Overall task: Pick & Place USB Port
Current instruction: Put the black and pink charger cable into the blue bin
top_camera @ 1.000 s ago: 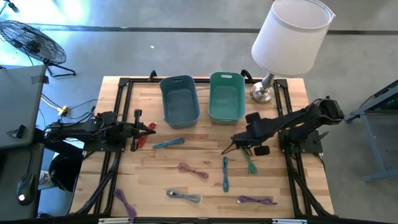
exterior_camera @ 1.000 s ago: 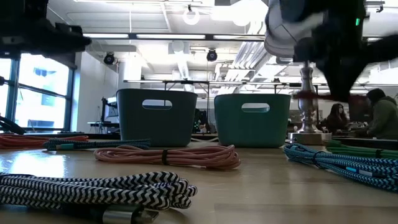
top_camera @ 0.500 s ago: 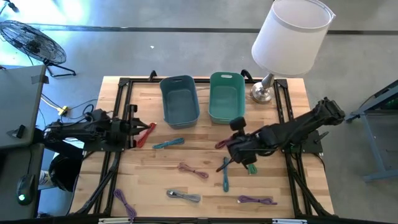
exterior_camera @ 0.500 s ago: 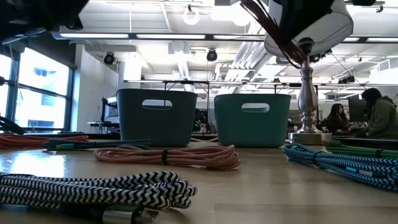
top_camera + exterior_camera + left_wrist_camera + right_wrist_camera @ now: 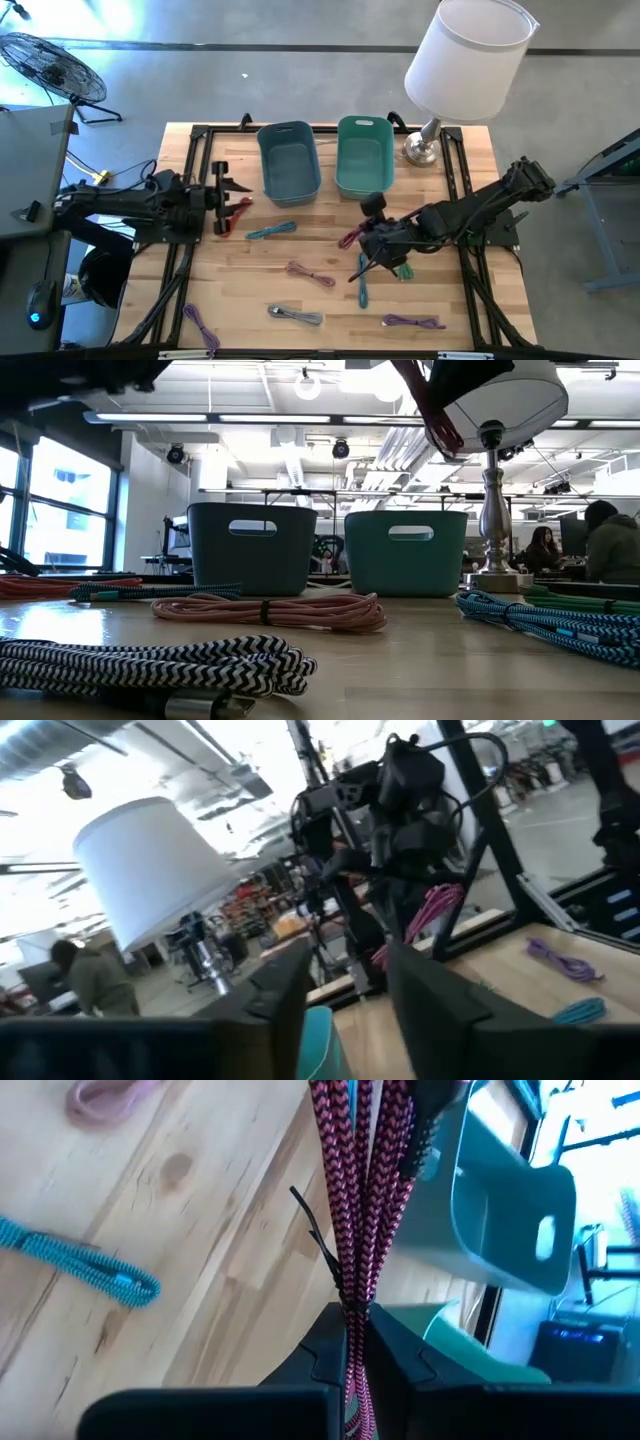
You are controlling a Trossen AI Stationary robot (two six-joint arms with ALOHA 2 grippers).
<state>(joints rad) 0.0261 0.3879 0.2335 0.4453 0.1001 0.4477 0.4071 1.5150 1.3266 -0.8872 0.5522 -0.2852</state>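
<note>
- Compared with half a second back, your right end effector (image 5: 362,233) has carried its magenta-and-black braided cable (image 5: 349,238) a little further to the left. Your left end effector (image 5: 222,196) has opened its empty fingers near the red cable (image 5: 231,217), which still lies on the bench (image 5: 330,275) just beside it.
- Count two bins, the blue-grey bin (image 5: 289,161) and the teal one, side by side at the far edge, and one lamp (image 5: 466,62) beside them.
- Count nine cable bundles: the held one, the red one, two teal (image 5: 270,231), one green (image 5: 402,268), one pink (image 5: 310,273), one grey-white (image 5: 296,316) and two purple (image 5: 413,322).
- Your right end effector is clamped shut on the magenta cable, which hangs clear of the bench.
- Your left end effector stands partly open, holding nothing.
</note>
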